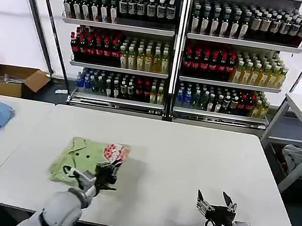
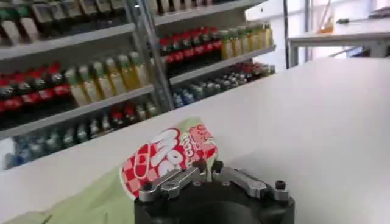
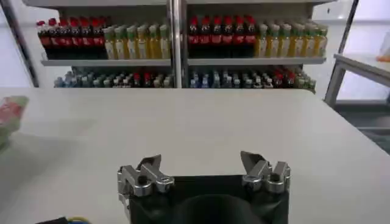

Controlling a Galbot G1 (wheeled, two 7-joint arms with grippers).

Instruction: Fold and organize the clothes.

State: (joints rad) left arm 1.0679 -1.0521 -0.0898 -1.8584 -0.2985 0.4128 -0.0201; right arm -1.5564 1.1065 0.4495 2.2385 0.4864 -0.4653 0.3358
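Shirt [image 1: 89,162]: folded, partly lifted off worktop [image 1: 188,169], under and ahead of my left hand [image 1: 107,173], whose fingers look pressed together at its edge. Right hand [image 1: 215,205]: spread, idle, well apart. Folding seems nearly done; next, I'd release and straighten it.

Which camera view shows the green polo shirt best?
The head view: the whole folded polo shirt is partly lifted off the white table, with its collar, buttons and red-and-white print, and the left gripper at its edge. The left wrist view shows mostly the print; the right wrist view shows a sliver at the edge.
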